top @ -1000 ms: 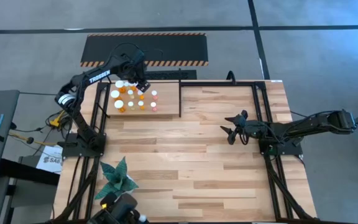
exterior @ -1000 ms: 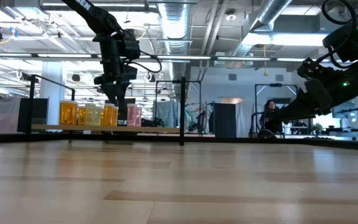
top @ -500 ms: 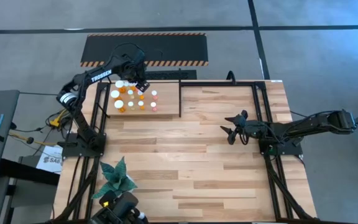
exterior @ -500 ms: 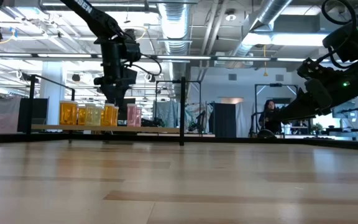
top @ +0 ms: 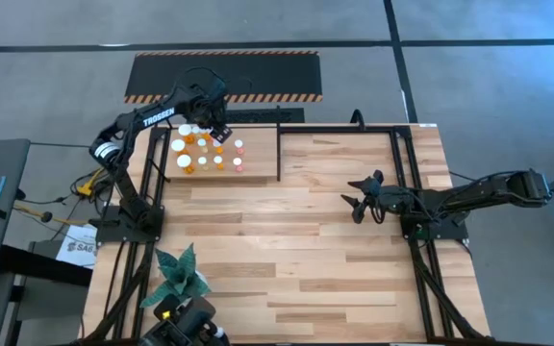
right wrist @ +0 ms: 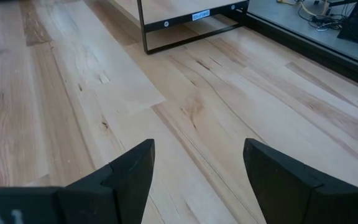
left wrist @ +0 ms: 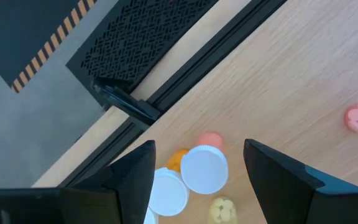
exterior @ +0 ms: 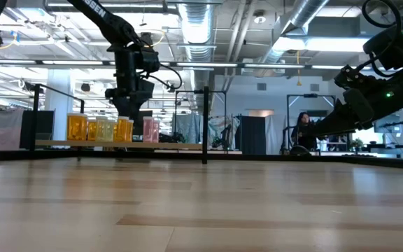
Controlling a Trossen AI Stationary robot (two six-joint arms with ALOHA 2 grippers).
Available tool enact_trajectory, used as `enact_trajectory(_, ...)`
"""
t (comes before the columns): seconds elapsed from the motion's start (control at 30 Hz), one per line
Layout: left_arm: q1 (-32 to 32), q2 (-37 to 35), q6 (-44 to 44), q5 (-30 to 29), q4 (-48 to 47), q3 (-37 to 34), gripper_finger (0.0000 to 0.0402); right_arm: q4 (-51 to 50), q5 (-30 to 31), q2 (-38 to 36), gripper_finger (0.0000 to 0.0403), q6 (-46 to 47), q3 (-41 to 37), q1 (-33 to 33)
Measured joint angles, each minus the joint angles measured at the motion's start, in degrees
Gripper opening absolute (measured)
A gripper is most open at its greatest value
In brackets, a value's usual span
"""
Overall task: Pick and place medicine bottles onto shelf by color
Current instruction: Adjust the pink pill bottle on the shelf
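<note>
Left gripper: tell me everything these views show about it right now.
The left gripper is dark, with two fingers standing open and nothing between them. It hangs pointing down over the back of the cluster of medicine bottles on the shelf, at the table's far left corner. In the left wrist view, white-capped bottles sit below the gap between the fingers. In the low view it sits just above the bottle tops; contact cannot be judged.

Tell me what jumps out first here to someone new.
The cluster of medicine bottles on the shelf at the table's far left corner, with the left gripper open above them. The right gripper waits open over bare wood at mid-right.
</note>
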Motion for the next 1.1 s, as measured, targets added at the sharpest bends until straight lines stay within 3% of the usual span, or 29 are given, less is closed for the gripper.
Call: enact_trajectory(1.1,-1.8,-0.1,-0.7,-1.9,0.2,-0.9,0.0231,0.0,0.0,0.0,0.0270,0.0,0.0,0.0)
